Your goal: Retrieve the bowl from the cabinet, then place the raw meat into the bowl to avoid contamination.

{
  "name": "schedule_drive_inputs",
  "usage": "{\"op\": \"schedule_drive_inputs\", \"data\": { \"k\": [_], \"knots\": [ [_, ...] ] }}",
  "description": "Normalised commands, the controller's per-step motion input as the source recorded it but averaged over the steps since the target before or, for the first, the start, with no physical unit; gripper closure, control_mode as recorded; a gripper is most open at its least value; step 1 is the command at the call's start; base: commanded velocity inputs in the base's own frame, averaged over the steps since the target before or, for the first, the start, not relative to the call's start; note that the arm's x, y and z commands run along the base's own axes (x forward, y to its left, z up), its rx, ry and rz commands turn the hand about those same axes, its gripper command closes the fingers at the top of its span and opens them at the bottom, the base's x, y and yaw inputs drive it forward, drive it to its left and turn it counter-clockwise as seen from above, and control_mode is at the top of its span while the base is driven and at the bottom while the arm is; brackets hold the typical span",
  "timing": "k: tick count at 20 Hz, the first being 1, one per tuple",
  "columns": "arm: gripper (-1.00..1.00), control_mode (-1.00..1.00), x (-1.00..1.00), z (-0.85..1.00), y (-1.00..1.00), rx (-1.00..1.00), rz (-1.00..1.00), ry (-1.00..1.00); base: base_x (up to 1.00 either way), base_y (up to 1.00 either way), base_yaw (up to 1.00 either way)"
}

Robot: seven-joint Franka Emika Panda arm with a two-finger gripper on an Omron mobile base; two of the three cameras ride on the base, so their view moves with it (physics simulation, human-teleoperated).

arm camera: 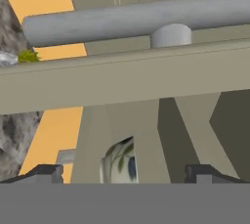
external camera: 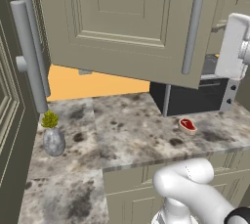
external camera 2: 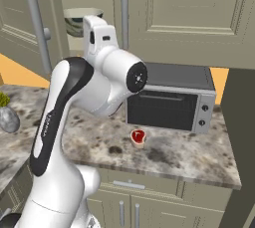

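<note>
counter (external camera 2: pixel 189 157) | cabinet (external camera: pixel 132 22) door ajar before bowl (external camera 2: pixel 82 20) | vase (external camera: pixel 52 140) aside

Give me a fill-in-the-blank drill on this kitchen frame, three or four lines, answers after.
1. The raw meat lies on the ____ in front of the toaster oven.
2. The bowl sits inside the ____.
3. The hand's fingers stand ____, holding nothing.
4. The vase holds a small green ____.

Answers: counter; cabinet; open; plant
</note>
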Motion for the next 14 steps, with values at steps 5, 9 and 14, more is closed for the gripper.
{"op": "schedule_drive_inputs", "data": {
  "k": [5, 9, 14],
  "knots": [
    [-1.0, -1.0, 0.31, -0.03, 0.03, 0.0, 0.0, 0.0, 0.0, 0.0, 0.0],
    [-1.0, -1.0, 0.34, -0.05, 0.0, 0.0, 0.0, 0.0, 0.0, 0.0, 0.0],
    [-1.0, -1.0, 0.25, -0.05, 0.03, 0.0, 0.0, 0.0, 0.0, 0.0, 0.0]
  ]
}}
